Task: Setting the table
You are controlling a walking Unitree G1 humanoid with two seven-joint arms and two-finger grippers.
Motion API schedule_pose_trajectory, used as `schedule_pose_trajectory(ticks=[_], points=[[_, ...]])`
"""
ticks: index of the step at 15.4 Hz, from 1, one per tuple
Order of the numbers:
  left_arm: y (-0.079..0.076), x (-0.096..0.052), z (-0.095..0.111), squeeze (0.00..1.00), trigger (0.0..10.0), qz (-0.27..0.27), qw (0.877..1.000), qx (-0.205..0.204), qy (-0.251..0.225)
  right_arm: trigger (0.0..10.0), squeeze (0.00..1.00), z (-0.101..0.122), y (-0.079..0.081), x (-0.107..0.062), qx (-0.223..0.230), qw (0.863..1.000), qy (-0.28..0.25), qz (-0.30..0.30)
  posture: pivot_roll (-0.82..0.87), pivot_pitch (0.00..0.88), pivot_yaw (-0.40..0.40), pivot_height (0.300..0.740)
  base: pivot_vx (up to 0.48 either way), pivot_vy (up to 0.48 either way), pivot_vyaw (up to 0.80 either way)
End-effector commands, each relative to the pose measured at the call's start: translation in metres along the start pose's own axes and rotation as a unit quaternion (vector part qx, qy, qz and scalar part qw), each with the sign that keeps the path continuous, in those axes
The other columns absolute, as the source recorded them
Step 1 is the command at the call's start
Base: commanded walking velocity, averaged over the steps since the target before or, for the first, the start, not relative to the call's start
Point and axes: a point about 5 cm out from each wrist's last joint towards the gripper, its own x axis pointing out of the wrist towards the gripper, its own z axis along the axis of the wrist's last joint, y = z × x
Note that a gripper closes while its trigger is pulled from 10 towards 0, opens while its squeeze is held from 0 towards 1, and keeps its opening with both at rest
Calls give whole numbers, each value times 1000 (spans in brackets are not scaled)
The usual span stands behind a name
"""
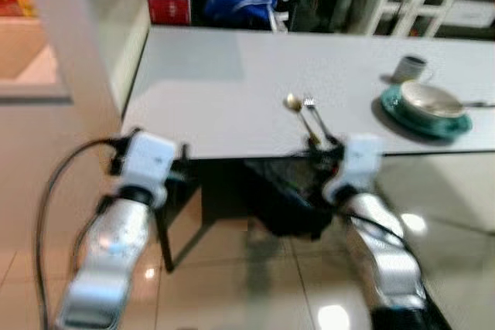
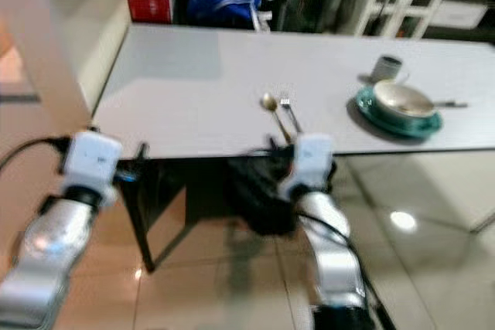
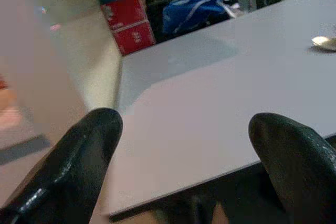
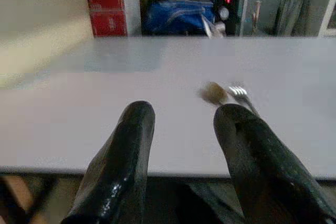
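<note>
The broad, matte grey table (image 1: 232,83) runs before me, with a teal plate (image 1: 464,125) carrying a pale bowl (image 1: 429,100) toward my right and a small mug (image 1: 410,67) behind it. My right gripper (image 4: 181,124) sits at the near edge, fingers parted and empty, as does my left gripper (image 3: 184,140) (parted wider). Just ahead of my right lie the spoon (image 1: 294,103) and fork (image 1: 312,106) side by side: thin, stiff, slick metal, probably light, best pinched across the handles, I judge.

Fingers (image 4: 128,145) (parted) before spoon (image 4: 211,93), fork (image 4: 240,94).
</note>
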Motion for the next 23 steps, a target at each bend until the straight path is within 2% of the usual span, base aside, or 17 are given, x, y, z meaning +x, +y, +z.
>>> schedule_pose_trajectory(ticks=[1,2,6,7,9,10,14,17,19,23], points=[[-8,3,6,0,10000,-16,1000,2,-9,10000,0,0,-17,-4,6,999,-2,-36,68,0,-64,740,0,480,0],[-9,3,6,0,10000,-21,1000,4,-9,10000,0,0,-16,-6,28,999,-1,-27,69,0,-59,740,0,480,0],[-7,10,7,0,10000,-12,1000,-14,-19,10000,0,3,-18,-5,43,997,-1,-59,46,0,-12,740,0,480,0],[3,14,7,0,10000,43,998,-42,-22,10000,0,0,-19,-6,37,997,12,-65,38,0,-15,740,0,480,0],[10,16,3,0,10000,79,994,-75,-9,10000,0,-1,-21,-5,27,997,4,-77,45,0,-26,740,0,480,0],[9,16,1,0,10000,78,994,-81,-6,10000,0,0,-21,-5,20,997,-5,-81,51,0,-28,740,0,480,0],[12,15,0,0,10000,83,995,-64,1,10000,0,6,-21,-2,42,995,-26,-90,74,0,-28,740,0,480,0],[5,16,3,0,10000,60,997,-36,-18,10000,0,7,-12,4,90,994,-24,-55,78,0,-38,740,0,480,0],[4,16,4,0,10000,56,998,-15,-10,10000,0,2,-6,6,72,996,-1,-46,80,0,-30,740,0,480,0],[6,17,19,0,10000,11,999,-16,-37,10000,0,17,1,12,80,996,-27,-6,94,0,-47,740,0,480,0]])
